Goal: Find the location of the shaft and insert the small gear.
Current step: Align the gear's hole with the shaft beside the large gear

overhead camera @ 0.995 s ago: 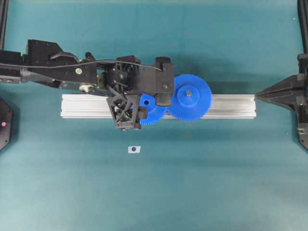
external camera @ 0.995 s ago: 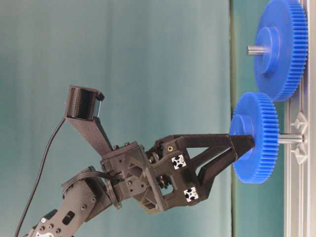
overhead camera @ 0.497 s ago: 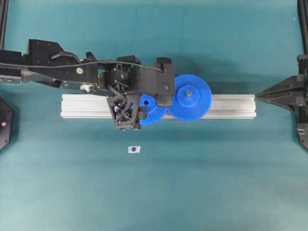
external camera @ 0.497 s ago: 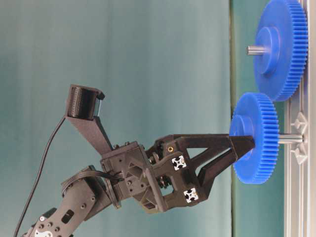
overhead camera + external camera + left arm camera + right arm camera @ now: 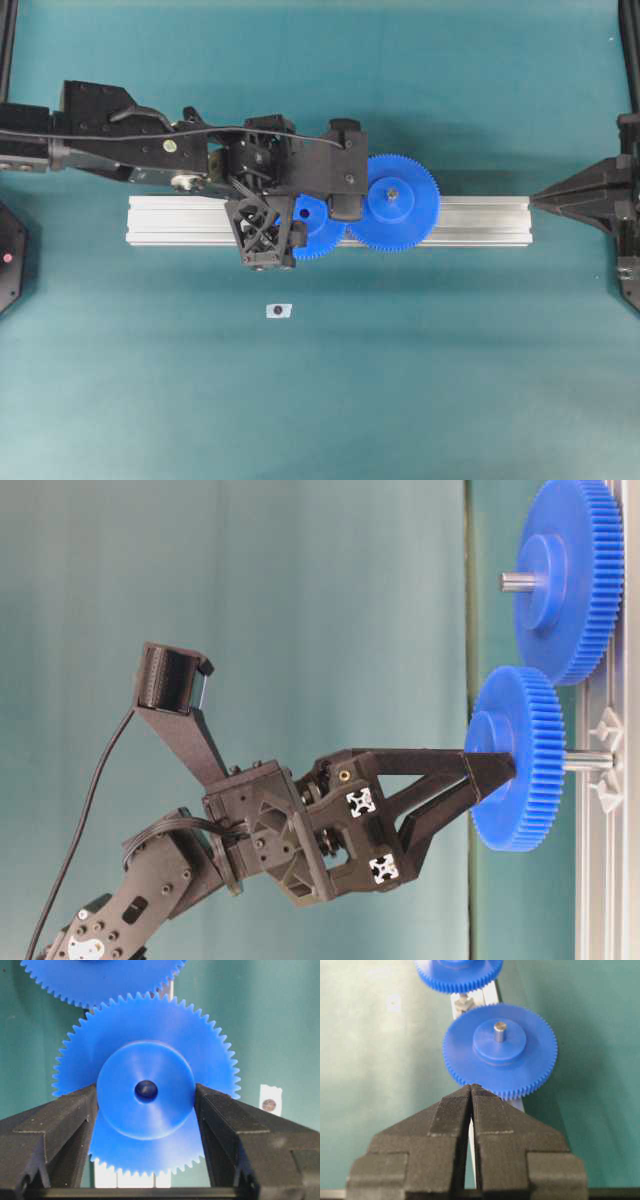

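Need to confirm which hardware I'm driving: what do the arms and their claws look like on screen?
Both are matte black. The left claw has long tapering fingers on a latticed printed body with two small white cross-patterned squares, a black cable running along the arm, and a cylindrical black camera on a bracket. The right claw has wedge-shaped fingers with finely ribbed pads.

No readable text, numbers or brands are showing anywhere. Only a small white sticker (image 5: 278, 311) with a dark round dot is lying on the green table (image 5: 420, 380), blurred in the left wrist view; no letters on it.
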